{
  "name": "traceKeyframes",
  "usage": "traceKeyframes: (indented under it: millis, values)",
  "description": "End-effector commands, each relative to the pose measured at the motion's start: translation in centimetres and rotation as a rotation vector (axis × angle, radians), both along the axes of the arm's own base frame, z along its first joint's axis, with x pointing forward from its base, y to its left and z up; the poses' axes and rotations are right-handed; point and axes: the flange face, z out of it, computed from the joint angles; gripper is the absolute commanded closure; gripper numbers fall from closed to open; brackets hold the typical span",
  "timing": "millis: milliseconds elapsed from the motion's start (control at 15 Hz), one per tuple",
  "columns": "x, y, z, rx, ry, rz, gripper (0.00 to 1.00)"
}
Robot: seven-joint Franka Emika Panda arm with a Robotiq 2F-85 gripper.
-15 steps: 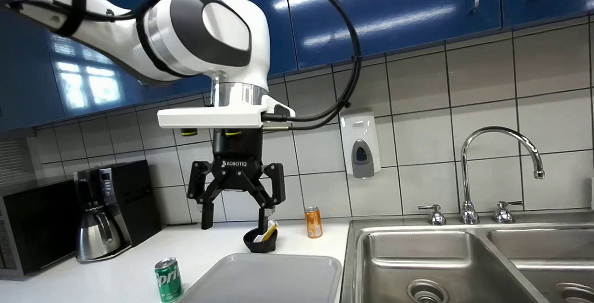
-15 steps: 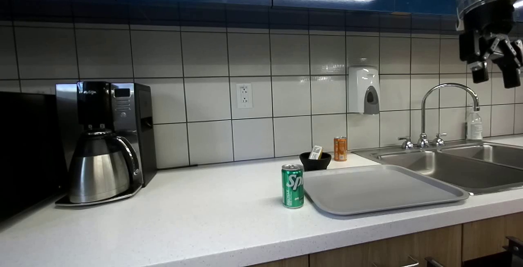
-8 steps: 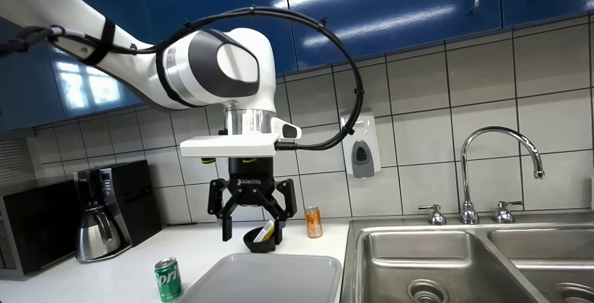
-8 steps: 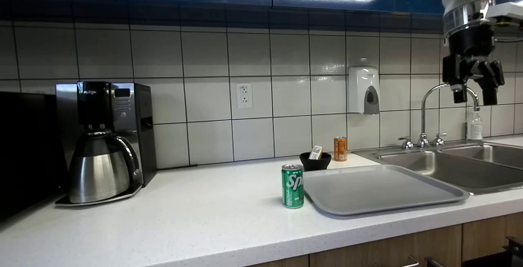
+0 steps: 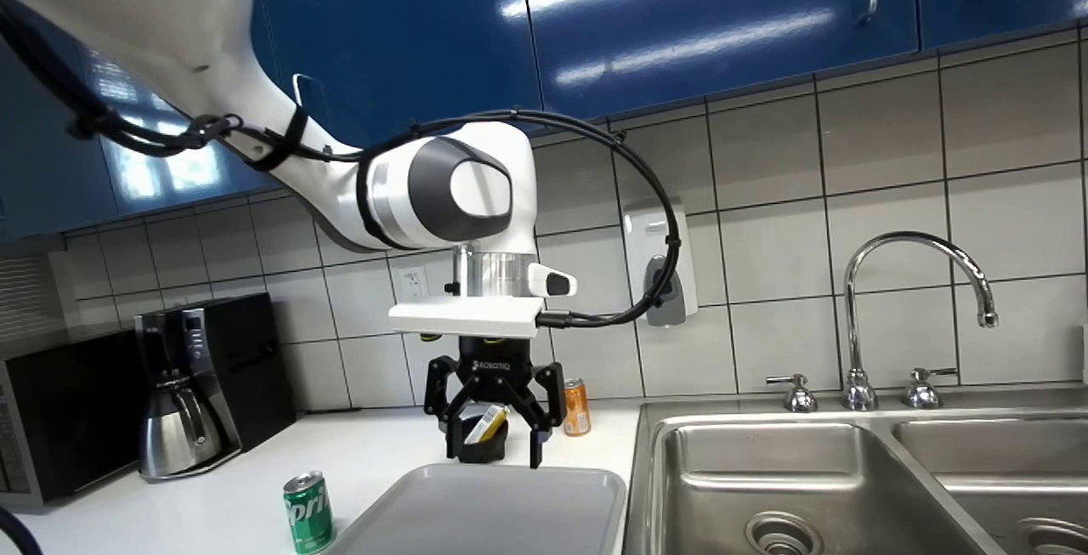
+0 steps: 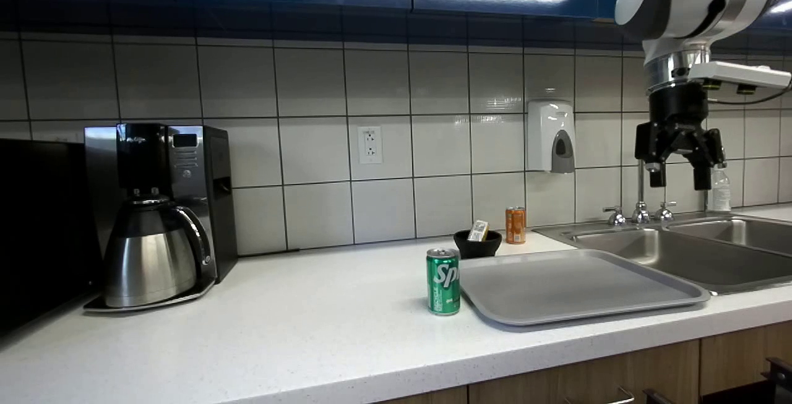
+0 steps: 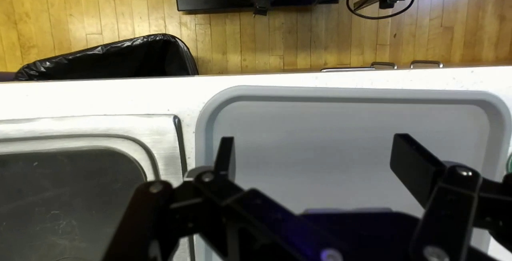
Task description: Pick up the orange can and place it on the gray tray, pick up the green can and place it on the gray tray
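Note:
The orange can (image 5: 579, 412) stands upright on the counter near the tiled wall; it also shows in an exterior view (image 6: 515, 225), and is out of the wrist view. The green can (image 5: 308, 512) stands upright beside the tray; it shows in an exterior view (image 6: 443, 283) and as a sliver in the wrist view (image 7: 509, 164). The gray tray (image 5: 501, 517) lies flat with nothing on it in view; it also shows in an exterior view (image 6: 588, 286) and in the wrist view (image 7: 344, 125). My gripper (image 5: 495, 450) is open and empty, pointing down above the tray (image 7: 314, 155).
A black bowl (image 6: 477, 247) holding a yellow-and-white packet (image 6: 478, 231) stands beside the orange can. The steel sink (image 5: 769, 444) and faucet (image 5: 850, 308) adjoin the tray. A soap dispenser (image 6: 549, 137) hangs on the wall. A coffee maker (image 6: 162, 218) stands farther off.
My open gripper has come down, moving right in one exterior view and left in another, toward the tray. The cans and the tray have not moved.

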Motion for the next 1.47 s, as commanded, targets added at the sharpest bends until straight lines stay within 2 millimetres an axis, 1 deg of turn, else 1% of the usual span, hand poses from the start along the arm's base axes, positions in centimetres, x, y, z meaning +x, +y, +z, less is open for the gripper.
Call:
traceKeyframes:
  millis: [0, 333, 600, 800, 1067, 1400]
  values:
    - [4.5, 0.0, -1.1, 0.014, 0.025, -0.028, 0.00]
    - [9.8, 0.2, -1.3, 0.003, 0.010, -0.028, 0.00]
    - [13.5, 0.1, -1.5, -0.026, -0.009, -0.011, 0.00]
    - [16.3, -0.6, -2.3, -0.047, -0.018, -0.007, 0.00]
    - [19.3, -1.7, -3.7, -0.070, -0.023, -0.005, 0.00]
    - [23.2, -2.3, -5.3, -0.092, -0.041, -0.002, 0.00]
